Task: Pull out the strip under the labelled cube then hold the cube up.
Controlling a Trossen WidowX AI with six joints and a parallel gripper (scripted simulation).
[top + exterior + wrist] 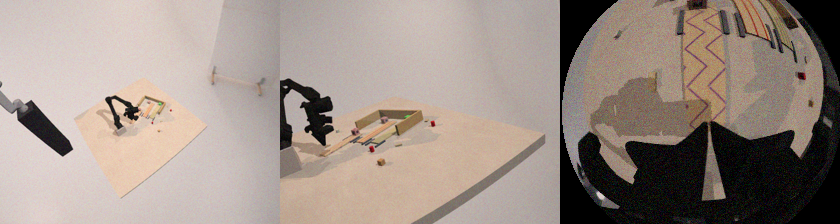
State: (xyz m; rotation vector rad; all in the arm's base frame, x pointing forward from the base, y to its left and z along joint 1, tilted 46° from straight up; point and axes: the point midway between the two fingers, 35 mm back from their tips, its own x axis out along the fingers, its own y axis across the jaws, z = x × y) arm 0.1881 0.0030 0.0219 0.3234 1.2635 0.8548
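On the worktop left of the walled frame (pixel 142 100), top view, your gripper (pixel 134 118) hangs low. Exterior: labelled cube (pixel 355 131) sits on the far end of the zigzag strip (pixel 337 146). Wrist: gripper nearly clenched on nothing, tips at the strip's near end. The cube looks light and rigid; pinch its opposite flat sides.

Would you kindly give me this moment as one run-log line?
gripper: shut, holding nothing, just above zigzag strip's near end | zigzag strip: drawn out | pink cube: riding strip's far end | phase: release
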